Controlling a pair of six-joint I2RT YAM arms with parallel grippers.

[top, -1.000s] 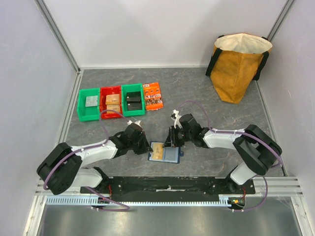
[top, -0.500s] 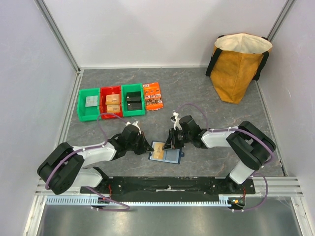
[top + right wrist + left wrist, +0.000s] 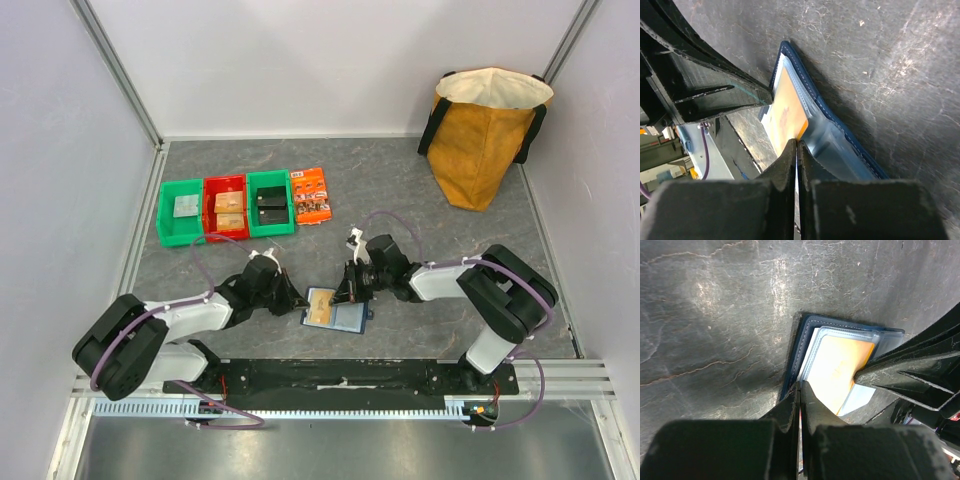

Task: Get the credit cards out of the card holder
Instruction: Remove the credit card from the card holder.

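One card [image 3: 321, 313], tan-gold, in a clear sleeve of the holder [image 3: 350, 319], spread open flat at the middle of the table's [image 3: 430, 200] near edge. Set between the two grippers and touched by both.

On the right gripper [image 3: 344, 292], fingers pressed together with no gap to speak of, tips down at the holder's middle, right on the card's rim. Cannot tell of any real pinch on card or sleeve. On the left gripper [image 3: 298, 303], fingers likewise closed tight, tips against the holder's left edge, nothing seen held between them.

From the left wrist: closed left gripper [image 3: 801, 386] at the bottom, meeting the sleeve just beside the card [image 3: 837, 372]; navy border of the holder [image 3: 801, 340] around the sleeve; right fingers [image 3: 900, 372] at the right, one tip touching the card's side. From the right wrist: right gripper [image 3: 796, 145] shut at the card's [image 3: 787, 110] orange corner, with pale sleeve and navy rim of the holder [image 3: 850, 145] alongside; left fingers [image 3: 700, 75] opposite, tip on the sleeve's other end. Only from above: the holder's place on the table, and the rest.

Well apart, toward the far left: three bins [image 3: 226, 207] in a row, green, red, green, with an orange packet [image 3: 311, 195] just beside the last. Yellow bag [image 3: 487, 135] upright in the far right corner.
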